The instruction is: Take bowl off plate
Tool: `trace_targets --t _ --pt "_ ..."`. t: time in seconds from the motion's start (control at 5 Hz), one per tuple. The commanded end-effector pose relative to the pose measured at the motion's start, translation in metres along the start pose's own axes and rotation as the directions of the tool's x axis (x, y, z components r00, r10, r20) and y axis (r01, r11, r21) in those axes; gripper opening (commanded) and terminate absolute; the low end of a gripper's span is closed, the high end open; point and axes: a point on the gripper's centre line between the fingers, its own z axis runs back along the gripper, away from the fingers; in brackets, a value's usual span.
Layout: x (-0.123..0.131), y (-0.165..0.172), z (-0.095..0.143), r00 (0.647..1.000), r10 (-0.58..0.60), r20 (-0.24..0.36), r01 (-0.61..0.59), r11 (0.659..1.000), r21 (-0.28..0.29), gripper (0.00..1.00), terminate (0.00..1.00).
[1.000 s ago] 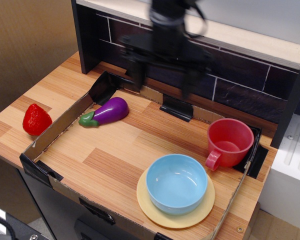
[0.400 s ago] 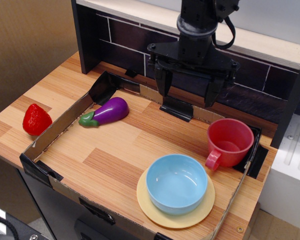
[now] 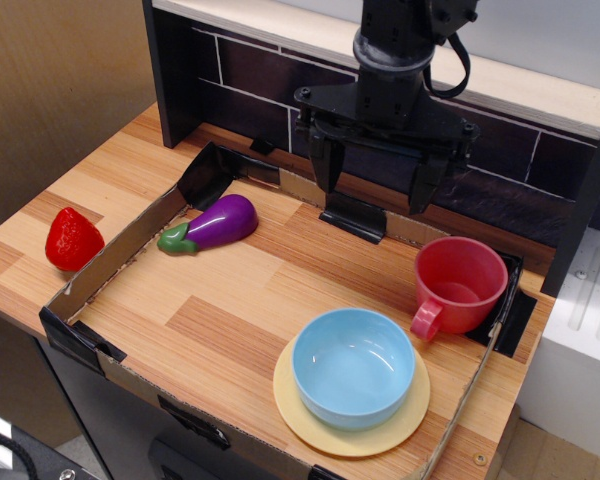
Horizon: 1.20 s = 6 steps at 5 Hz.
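The round, glossy light-blue bowl [image 3: 354, 367] sits upright and empty on the flat, round pale-yellow plate [image 3: 351, 437], whose rim shows as a crescent around the bowl's near and left sides; the pair lies at about 5 o'clock on the wooden board. Touching or just beside the bowl's rim, at its 1 o'clock, stands a red-pink plastic cup with a handle [image 3: 457, 286], upright, the handle pointing down toward the plate (whether handle and plate actually meet cannot be told). A low cardboard wall edged with black tape [image 3: 113, 263] fences in this part of the light wood-grain tabletop [image 3: 240, 290]. Inside the fence, at 10 o'clock from the bowl and well apart from it, a glossy purple toy eggplant with a green stem [image 3: 209, 225] lies on its side. Outside the fence, at the table's 9 o'clock edge, rests a red toy strawberry [image 3: 72, 240]. The black robot gripper [image 3: 377, 183] hangs at 12 o'clock, above the far side of the fenced area before a dark brick-patterned back panel [image 3: 500, 185], its two fingers spread wide and holding nothing.
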Motion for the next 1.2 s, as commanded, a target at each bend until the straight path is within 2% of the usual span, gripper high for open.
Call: trace_targets --t 0.0,0.2,0.4,0.6,0.8,1.0 --pt "0.010 0.002 0.013 0.999 0.005 0.038 -0.005 1.000 -0.015 1.00 0.00" --pt "-0.006 0.006 0.018 0.972 -0.227 -0.056 0.223 0.972 -0.072 1.00 0.00" --pt "-0.023 0.013 0.024 0.899 -0.432 -0.077 0.416 0.895 -0.162 1.00 0.00" --pt "-0.031 0.021 0.022 0.813 -0.576 -0.079 0.555 0.810 -0.191 1.00 0.00" --pt "-0.037 0.024 0.011 0.757 -0.651 -0.057 0.635 0.753 -0.171 1.00 0.00" --pt "-0.038 0.024 -0.004 0.741 -0.668 -0.067 0.652 0.740 -0.166 1.00 0.00"
